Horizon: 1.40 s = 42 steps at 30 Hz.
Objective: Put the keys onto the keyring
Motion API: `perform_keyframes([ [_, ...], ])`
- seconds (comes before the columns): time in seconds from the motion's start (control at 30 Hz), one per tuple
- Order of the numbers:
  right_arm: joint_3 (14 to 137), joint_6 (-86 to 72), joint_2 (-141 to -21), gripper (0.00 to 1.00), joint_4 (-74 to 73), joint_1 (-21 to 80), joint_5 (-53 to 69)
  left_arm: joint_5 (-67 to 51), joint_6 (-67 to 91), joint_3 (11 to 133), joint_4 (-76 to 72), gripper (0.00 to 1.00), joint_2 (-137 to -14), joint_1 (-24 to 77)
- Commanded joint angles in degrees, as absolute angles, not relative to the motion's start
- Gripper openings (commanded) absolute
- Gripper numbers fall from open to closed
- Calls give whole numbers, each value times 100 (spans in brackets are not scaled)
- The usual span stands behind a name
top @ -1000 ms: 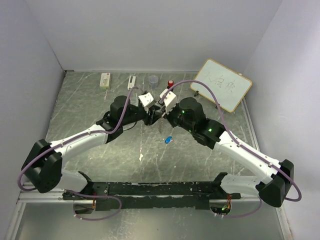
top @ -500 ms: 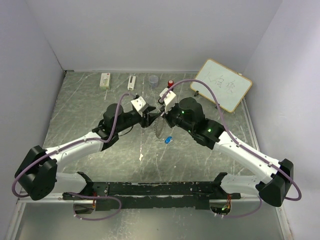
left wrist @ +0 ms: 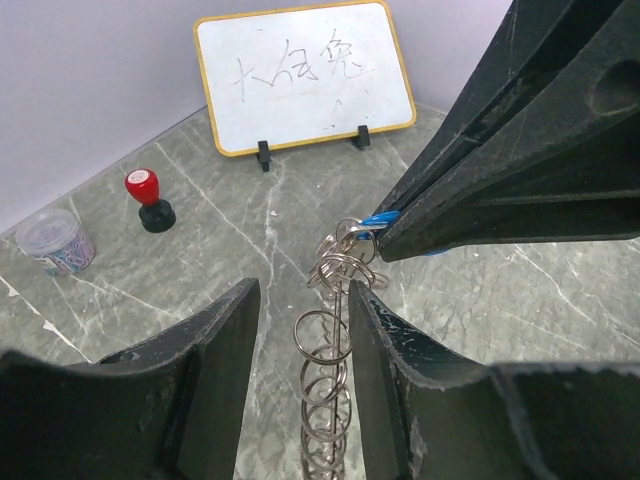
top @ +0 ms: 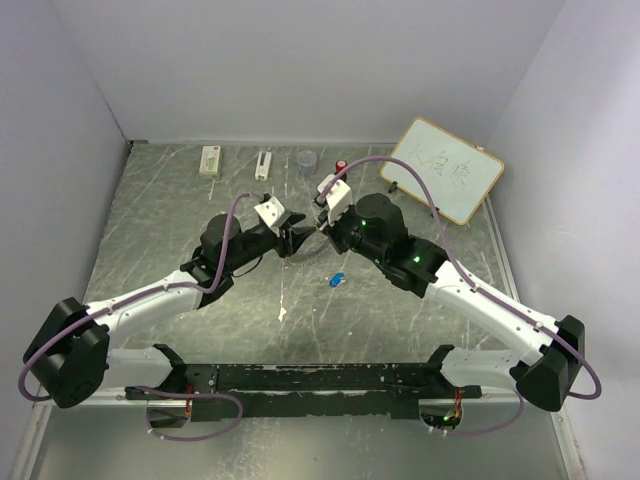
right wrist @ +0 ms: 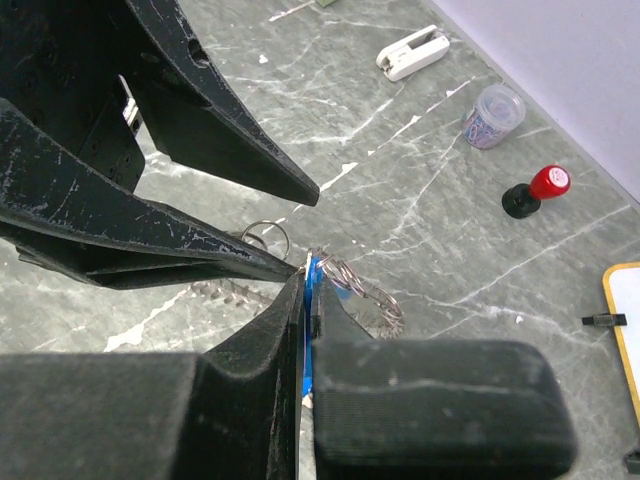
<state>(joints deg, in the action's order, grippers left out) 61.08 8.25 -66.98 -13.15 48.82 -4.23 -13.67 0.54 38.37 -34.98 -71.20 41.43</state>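
Observation:
My right gripper (right wrist: 306, 275) is shut on a blue key (right wrist: 311, 300), whose tip meets the top of the keyring (left wrist: 330, 370). The keyring, a metal ring fringed with small rings, shows edge-on in the left wrist view. It runs between the fingers of my left gripper (left wrist: 303, 290), close to the right-hand finger. Those jaws stand apart and do not squeeze it. From above, the left gripper (top: 296, 238) and right gripper (top: 322, 234) nearly meet tip to tip at mid-table. A second blue key (top: 337, 279) lies on the table just in front of them.
A whiteboard (top: 445, 170) stands at the back right. Along the back wall sit a red-and-black stamp (top: 342, 166), a clear cup (top: 307, 159), a white clip (top: 263, 165) and a white box (top: 210, 160). Walls close in the table on three sides.
My left arm has drawn back to the left and toward the near edge, so its gripper sits further from the right one. The right gripper has barely moved.

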Motion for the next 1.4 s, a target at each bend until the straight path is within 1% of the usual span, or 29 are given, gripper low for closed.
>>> perform_keyframes([
  [0.0,6328,783,-6710,0,-978,4914,-524,-1217,142,3739,-3740,52,-7012,4170],
  [0.17,6334,767,-6721,0,-976,4919,-579,-802,219,3535,-3817,52,-6742,4167],
  [0.33,6306,765,-6725,0,-952,4915,-596,-807,213,3368,-3818,54,-6448,4172],
  [0.57,6290,739,-6746,0,-938,4905,-594,-1560,98,3163,-4118,52,-6285,4169],
  [0.8,6319,739,-6774,0,-922,4891,-465,-2288,-199,3174,-4324,50,-6589,4168],
  [1.1,6223,849,-6718,0,-870,4837,-406,-1674,-215,3111,-4602,53,-6676,4159],
  [1.37,6259,877,-6765,0,-903,4776,-317,-1553,-308,3187,-4531,54,-6640,4162],
])
